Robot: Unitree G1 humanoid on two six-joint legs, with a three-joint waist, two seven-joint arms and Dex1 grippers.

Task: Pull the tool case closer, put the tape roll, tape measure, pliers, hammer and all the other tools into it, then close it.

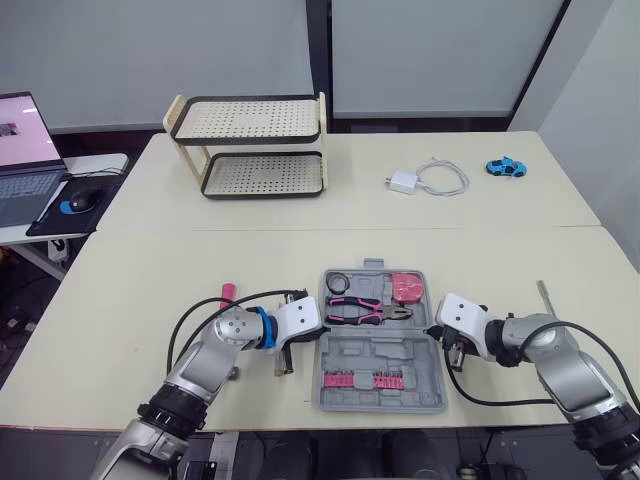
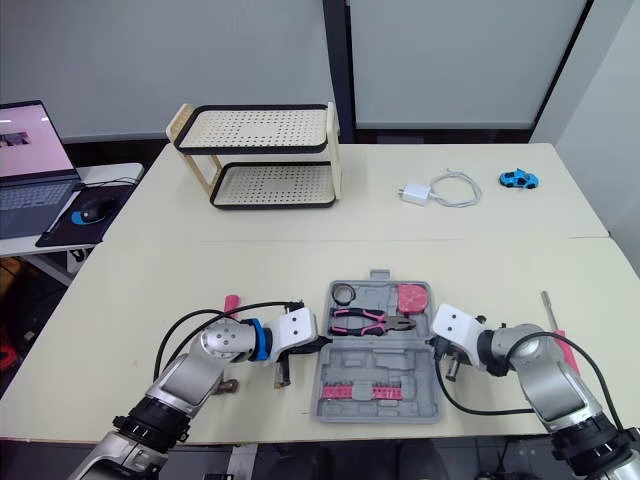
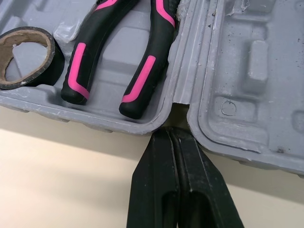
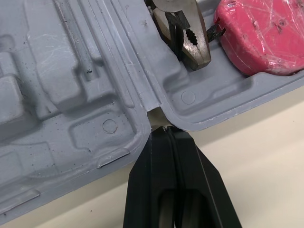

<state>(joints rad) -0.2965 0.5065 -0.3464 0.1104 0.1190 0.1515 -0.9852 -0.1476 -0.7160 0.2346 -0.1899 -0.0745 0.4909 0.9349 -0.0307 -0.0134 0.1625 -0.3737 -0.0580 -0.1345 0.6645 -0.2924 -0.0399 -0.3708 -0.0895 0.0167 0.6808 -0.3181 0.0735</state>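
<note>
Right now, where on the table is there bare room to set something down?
Bare table runs between the rack and the tool case, and at the near left corner. Crowded: both sides of the case, where the left tool and right tool sit shut at its hinge ends.

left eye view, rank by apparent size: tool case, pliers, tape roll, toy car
1. tool case
2. pliers
3. toy car
4. tape roll
</note>
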